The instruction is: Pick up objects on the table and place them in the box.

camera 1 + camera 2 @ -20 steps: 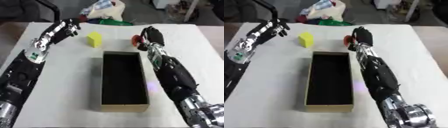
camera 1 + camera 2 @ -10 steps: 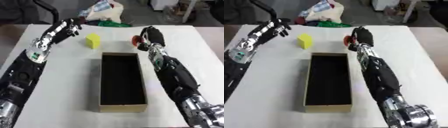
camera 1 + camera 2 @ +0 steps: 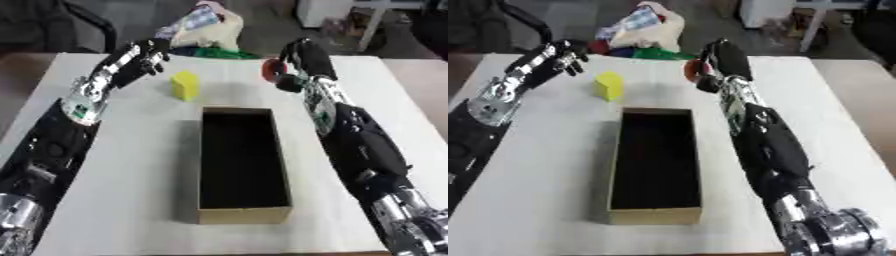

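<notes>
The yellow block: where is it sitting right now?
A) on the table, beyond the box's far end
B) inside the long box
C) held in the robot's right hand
A: the yellow block stands on the white table past the far end of the open box, near the left hand.

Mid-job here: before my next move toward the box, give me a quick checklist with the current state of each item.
1. Red object at right hand: the hand is against it; ok.
2. Fingers closed round the red object: cannot tell.
3. Box open and dark inside, nothing visible in it: ok.
4. Yellow block on the table, beyond the box's far end, apart from both hands: ok.
5. Left hand above the table's far left, left of the block, holding nothing: ok.
6. Path from red object to box unobstructed: ok.
</notes>
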